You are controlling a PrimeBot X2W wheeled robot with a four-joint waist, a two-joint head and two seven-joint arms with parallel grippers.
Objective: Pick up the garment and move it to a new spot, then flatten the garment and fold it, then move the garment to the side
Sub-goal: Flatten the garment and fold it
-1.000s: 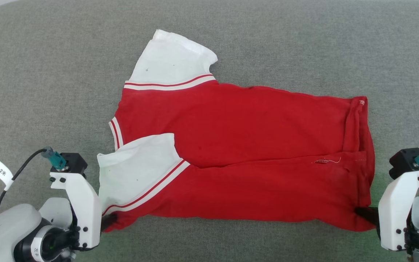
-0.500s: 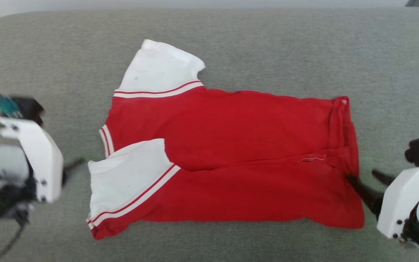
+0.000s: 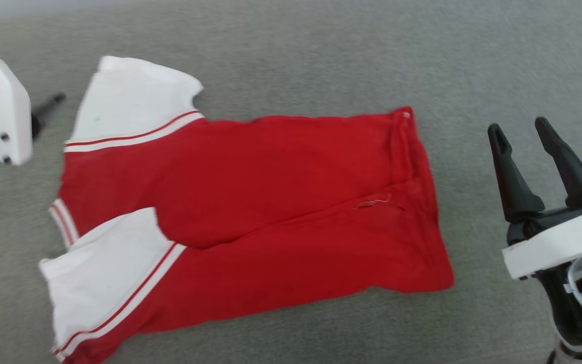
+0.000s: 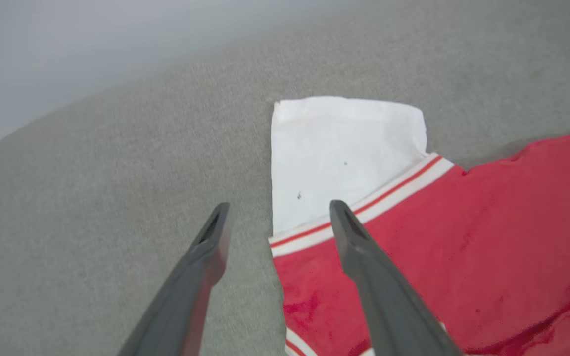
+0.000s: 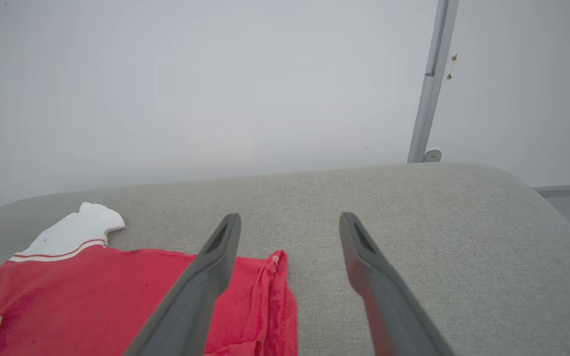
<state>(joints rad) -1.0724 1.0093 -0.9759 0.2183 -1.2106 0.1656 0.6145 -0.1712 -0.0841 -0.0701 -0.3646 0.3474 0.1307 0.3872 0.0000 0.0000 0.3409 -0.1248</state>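
- Red jersey-style shirt with white sleeves and red-and-white striped trim (image 3: 271, 202) is laid on the grey fabric-covered worktop (image 3: 321, 55), with its near long edge doubled over the body.
- Left pincer (image 4: 279, 207): fingers apart, nothing held, poised at the far white sleeve (image 3: 134, 91).
- Right pincer (image 3: 519, 126): fingers apart, empty, well clear of the hem (image 3: 412, 167).
- Step judged: folding, with one lengthwise fold laid.
- Next, judged: far edge to be pinched at sleeve and hem and brought over evenly. The right pincer must first be taken to the hem.
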